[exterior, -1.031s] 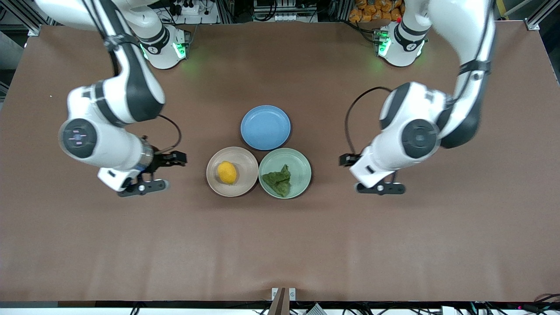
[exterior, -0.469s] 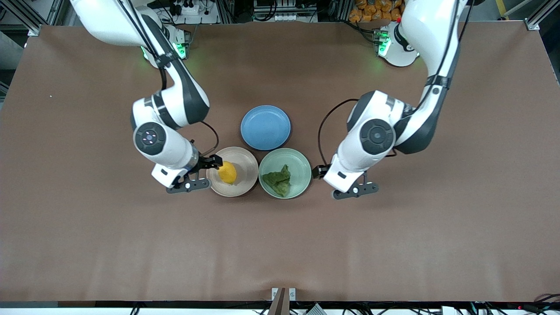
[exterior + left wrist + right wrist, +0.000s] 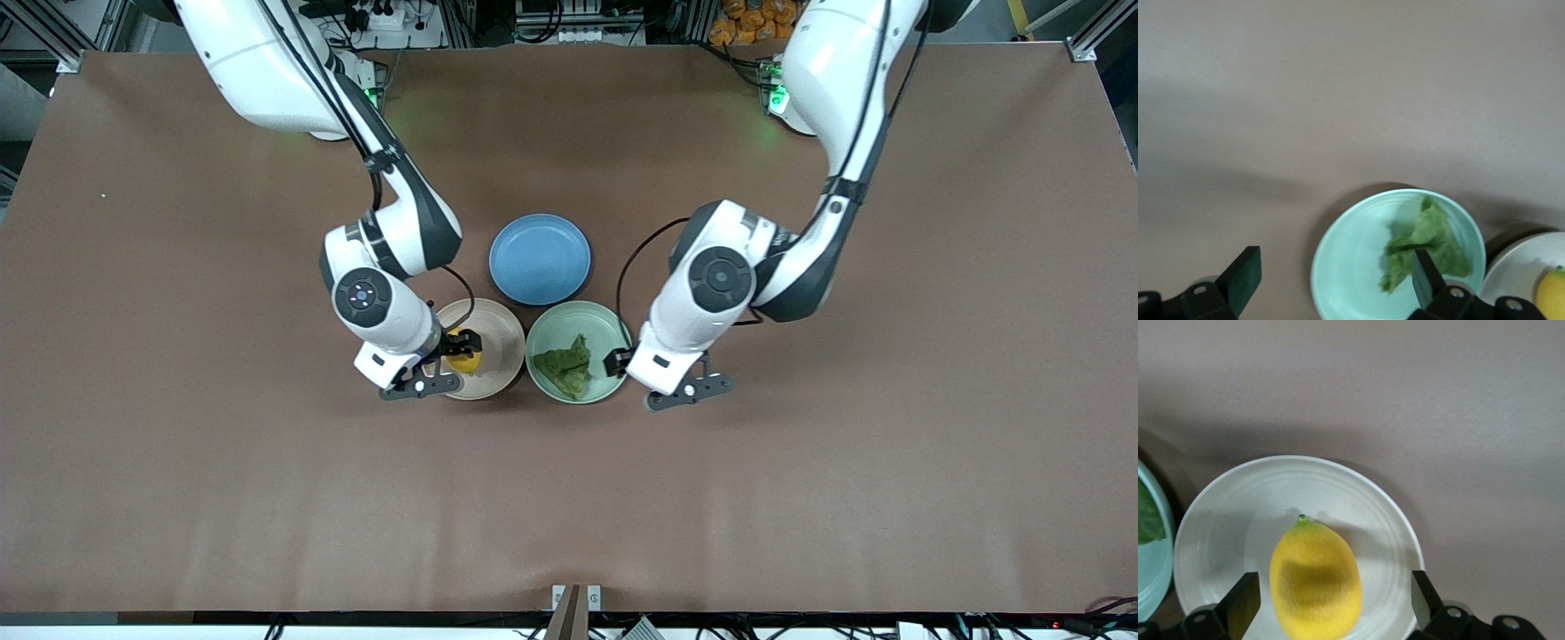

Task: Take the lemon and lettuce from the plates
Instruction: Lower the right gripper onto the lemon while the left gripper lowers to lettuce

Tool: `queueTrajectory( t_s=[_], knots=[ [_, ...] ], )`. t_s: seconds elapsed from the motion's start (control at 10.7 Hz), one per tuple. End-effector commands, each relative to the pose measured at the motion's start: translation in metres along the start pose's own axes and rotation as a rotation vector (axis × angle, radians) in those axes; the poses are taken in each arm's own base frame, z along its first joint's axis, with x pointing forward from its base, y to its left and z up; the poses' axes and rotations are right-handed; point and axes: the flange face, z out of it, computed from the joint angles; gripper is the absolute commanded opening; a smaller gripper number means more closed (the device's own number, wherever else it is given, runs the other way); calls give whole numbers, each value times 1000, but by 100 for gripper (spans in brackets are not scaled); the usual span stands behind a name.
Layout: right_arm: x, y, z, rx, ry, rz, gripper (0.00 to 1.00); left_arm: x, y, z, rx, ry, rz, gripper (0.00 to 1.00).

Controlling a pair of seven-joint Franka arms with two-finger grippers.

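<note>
A: Start with the front view. Where do the task's things lie?

B: The lemon [image 3: 463, 354] lies in the beige-pink plate [image 3: 498, 342], mostly hidden under the right pincer [image 3: 444, 360]. The lettuce [image 3: 565, 365] lies in the mint green plate [image 3: 597, 331], beside the first plate toward the left arm's end of the desk [image 3: 178, 462]. A blue plate [image 3: 540, 259] sits farther from the camera, just beside both.

A: And the left pincer?

B: The left pincer [image 3: 653, 380] is over the mint plate's rim at the left arm's end, not yet above the leaf.

A: Left wrist view?

B: The left pincer [image 3: 1331, 283] has its fingers [image 3: 1243, 279] spread wide with nothing between them. The mint green plate [image 3: 1345, 267] with the lettuce [image 3: 1425, 243] sits partly between them; one fingertip overlaps the leaf in the picture. The lemon [image 3: 1551, 293] peeks in at the edge.

A: Right wrist view?

B: The right pincer [image 3: 1331, 600] is spread wide too, holding nothing. The lemon [image 3: 1315, 583] rests between its fingers [image 3: 1243, 603], apart from both, in the beige-pink plate [image 3: 1365, 500].
</note>
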Motion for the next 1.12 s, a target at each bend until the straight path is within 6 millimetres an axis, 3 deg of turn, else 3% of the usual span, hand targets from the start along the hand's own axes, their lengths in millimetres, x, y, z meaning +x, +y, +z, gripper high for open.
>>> queueTrajectory(
  t_s=[0.0,0.19,0.38,0.66,0.75,0.84,1.03],
  knots=[
    [-3,-7,26,-17,33,16,100,-10,26,31,-74,56,-57,100],
    [-11,-15,48,-17,49,17,100,-13,31,50,-106,81,-62,100],
    [-14,-21,52,-19,44,10,100,-35,49,80,-142,108,-121,100],
    [-19,-31,57,-33,43,29,100,-42,55,96,-177,130,-120,100],
    [-19,-30,58,-37,41,26,91,-46,56,105,-174,131,-115,100],
    [-19,-30,59,-52,44,9,73,-49,57,113,-182,135,-112,100],
    [-19,-28,60,-60,42,4,50,-62,62,129,-190,134,-143,100]
  ],
)
